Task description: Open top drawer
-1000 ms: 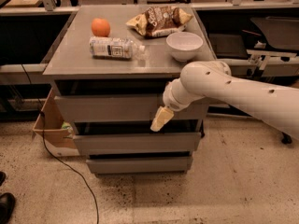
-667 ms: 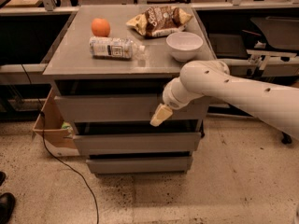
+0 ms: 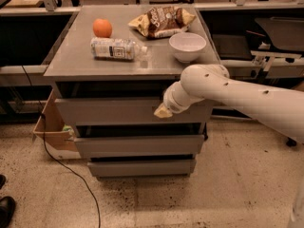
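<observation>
Reaching in from the right of the frame, the gripper (image 3: 163, 111) is held against the top drawer (image 3: 109, 111) at centre frame, right of the panel's middle and just under the cabinet top (image 3: 76, 64). Since the flat front has no handle, its upper edge is probably being sought for a pull. Whether the gripper is spread or closed cannot be told. The drawer is judged barely opened, if at all.

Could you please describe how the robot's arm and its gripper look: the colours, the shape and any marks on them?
The arm is a thick, smooth, white tube with a rounded joint and a few small dark dots along it. No cables show on it. Its gripper, at the front of the top drawer, is small and pale yellow.
</observation>
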